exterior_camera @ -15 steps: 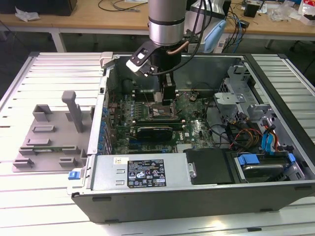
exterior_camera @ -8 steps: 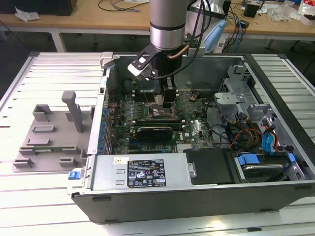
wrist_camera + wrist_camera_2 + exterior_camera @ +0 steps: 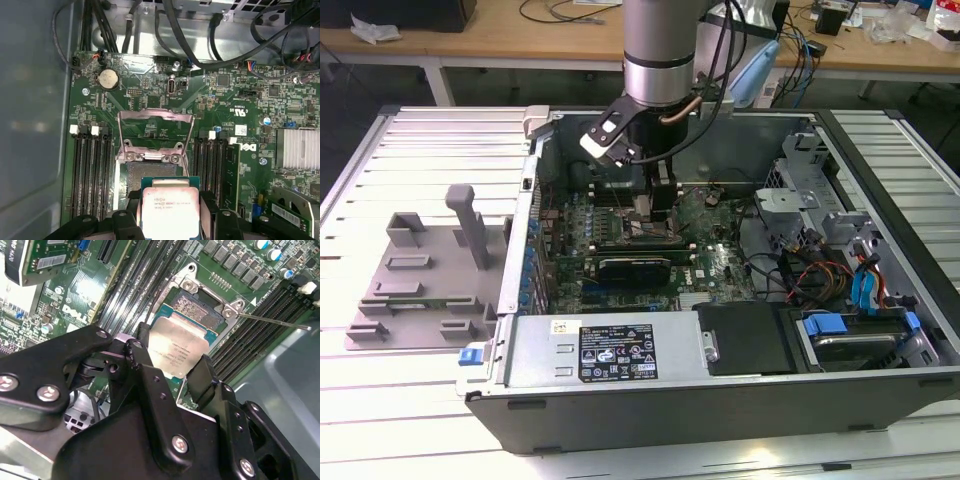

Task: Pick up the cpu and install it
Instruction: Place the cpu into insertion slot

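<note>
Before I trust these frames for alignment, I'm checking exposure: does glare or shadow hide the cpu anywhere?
First wrist view: the cpu shines pale, outline visible; second wrist view: glare whitens a motherboard patch away from the cpu; exterior view: the table slats wash out white, the case interior darker.

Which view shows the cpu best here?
The second wrist view: nearly all the silvery top of the cpu shows, held in the gripper over the open socket. The first wrist view sees it face-on but cut off at the picture's edge. In the exterior view the gripper hides it.
</note>
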{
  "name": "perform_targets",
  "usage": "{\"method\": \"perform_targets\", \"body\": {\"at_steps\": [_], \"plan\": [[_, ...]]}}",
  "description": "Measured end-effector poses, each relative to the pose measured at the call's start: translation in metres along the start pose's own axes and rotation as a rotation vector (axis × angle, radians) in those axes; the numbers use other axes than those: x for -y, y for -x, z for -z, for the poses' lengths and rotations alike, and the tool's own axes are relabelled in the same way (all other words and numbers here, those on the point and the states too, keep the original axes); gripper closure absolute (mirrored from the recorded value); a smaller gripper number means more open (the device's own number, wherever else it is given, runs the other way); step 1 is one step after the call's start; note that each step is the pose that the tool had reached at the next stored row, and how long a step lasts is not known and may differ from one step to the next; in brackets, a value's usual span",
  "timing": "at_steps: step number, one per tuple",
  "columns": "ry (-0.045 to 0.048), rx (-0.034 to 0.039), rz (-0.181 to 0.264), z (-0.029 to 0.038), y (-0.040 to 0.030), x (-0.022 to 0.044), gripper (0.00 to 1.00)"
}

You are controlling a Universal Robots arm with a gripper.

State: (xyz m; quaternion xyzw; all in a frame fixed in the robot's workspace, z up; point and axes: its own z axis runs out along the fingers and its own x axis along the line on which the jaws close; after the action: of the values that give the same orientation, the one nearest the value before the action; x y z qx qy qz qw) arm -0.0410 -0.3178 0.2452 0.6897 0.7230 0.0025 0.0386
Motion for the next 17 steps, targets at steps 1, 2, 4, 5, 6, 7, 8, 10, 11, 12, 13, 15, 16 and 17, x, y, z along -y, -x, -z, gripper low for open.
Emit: {"method": "perform_targets", "body": {"at_steps": [1,2,4,5,6,7,8,10,11,12,13,15,16,17], "plan": [[-0.0003,0.0038,0.000,-0.0017,-0.0008,0.0001,0.45],[-0.0005,0.0090,0.000,-0.0038,-0.0019,0.0002,0.45],[-0.0005,0.0104,0.000,-0.0064,-0.0028,0.0003,0.45],[-0.0006,0.0106,0.000,-0.0072,-0.0032,0.0003,0.45],[-0.0006,0.0108,0.000,-0.0086,-0.0045,0.0003,0.45],[-0.0005,0.0107,0.000,-0.0092,-0.0053,0.0003,0.45],[-0.0005,0.0107,0.000,-0.0098,-0.0059,0.0003,0.45],[-0.0006,0.0108,-0.002,-0.0120,-0.0066,0.0004,0.45],[-0.0006,0.0108,-0.003,-0.0130,-0.0067,0.0004,0.45],[-0.0007,0.0110,-0.004,-0.0145,-0.0069,0.0006,0.45],[-0.0009,0.0108,-0.004,-0.0179,-0.0072,0.0007,0.45],[-0.0010,0.0106,-0.005,-0.0197,-0.0080,0.0009,0.45],[-0.0009,0.0105,-0.005,-0.0203,-0.0084,0.0009,0.45],[-0.0008,0.0103,-0.005,-0.0219,-0.0091,0.0009,0.45]]}}
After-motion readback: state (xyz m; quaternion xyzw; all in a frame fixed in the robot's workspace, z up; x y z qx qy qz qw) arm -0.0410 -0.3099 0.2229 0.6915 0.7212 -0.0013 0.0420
